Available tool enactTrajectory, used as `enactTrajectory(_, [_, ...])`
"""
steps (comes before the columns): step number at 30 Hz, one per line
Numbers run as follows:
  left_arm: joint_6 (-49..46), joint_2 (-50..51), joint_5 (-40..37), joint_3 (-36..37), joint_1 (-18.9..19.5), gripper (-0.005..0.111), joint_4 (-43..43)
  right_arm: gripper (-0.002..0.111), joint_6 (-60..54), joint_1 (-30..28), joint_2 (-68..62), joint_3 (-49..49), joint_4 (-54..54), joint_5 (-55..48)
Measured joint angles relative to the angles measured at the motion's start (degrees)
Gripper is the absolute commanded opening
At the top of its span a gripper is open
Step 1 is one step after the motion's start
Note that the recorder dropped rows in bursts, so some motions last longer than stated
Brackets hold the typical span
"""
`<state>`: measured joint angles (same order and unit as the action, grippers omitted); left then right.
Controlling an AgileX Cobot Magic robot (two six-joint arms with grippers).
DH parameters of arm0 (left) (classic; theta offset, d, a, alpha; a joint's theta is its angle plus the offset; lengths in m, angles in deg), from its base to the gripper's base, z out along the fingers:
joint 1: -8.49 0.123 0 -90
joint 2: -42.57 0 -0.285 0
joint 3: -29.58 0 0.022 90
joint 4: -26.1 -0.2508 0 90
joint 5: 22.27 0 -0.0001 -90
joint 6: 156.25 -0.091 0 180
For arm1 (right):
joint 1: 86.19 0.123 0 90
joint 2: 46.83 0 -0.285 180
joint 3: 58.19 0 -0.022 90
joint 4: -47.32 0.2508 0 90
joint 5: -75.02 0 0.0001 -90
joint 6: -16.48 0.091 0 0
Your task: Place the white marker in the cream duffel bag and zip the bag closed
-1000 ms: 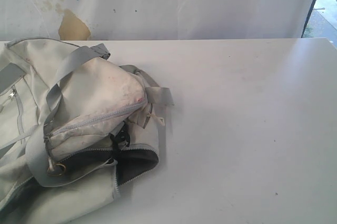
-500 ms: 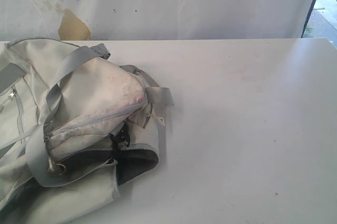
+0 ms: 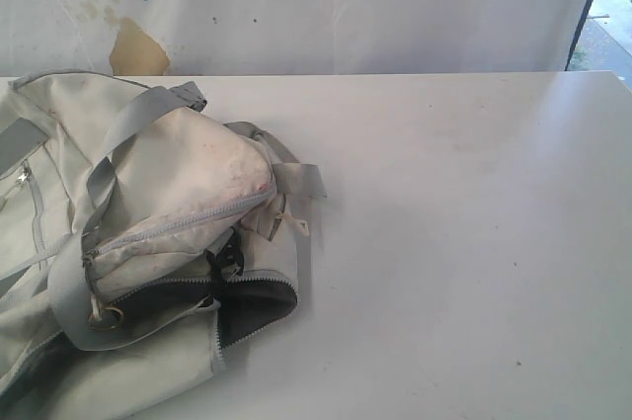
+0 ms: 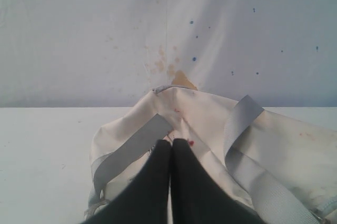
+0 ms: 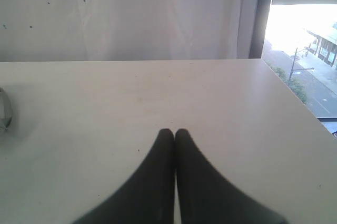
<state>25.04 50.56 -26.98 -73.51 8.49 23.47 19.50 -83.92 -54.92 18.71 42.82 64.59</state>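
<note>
The cream duffel bag (image 3: 148, 232) lies slumped on the left of the white table, grey straps draped over it. One zipper near its front corner gapes and shows dark lining (image 3: 252, 301). The white marker is not visible in any view. In the left wrist view my left gripper (image 4: 171, 140) is shut with nothing between its black fingers, hanging above the bag (image 4: 210, 124) near a grey strap (image 4: 131, 147). My right gripper (image 5: 174, 130) is shut and empty over bare table. Neither gripper appears in the exterior view.
The white table (image 3: 454, 242) stretches right of the bag. A stained white backdrop (image 3: 296, 5) hangs behind it. A window and street show past the table's far right edge (image 5: 300, 39). A small grey object (image 5: 4, 109) sits at the edge of the right wrist view.
</note>
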Motion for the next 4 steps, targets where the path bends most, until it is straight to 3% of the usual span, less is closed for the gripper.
enactTrajectory(4, [0.0, 0.0, 0.0, 0.0, 0.0, 0.0, 0.0, 0.0, 0.0, 0.0, 0.0, 0.0, 0.0, 0.0])
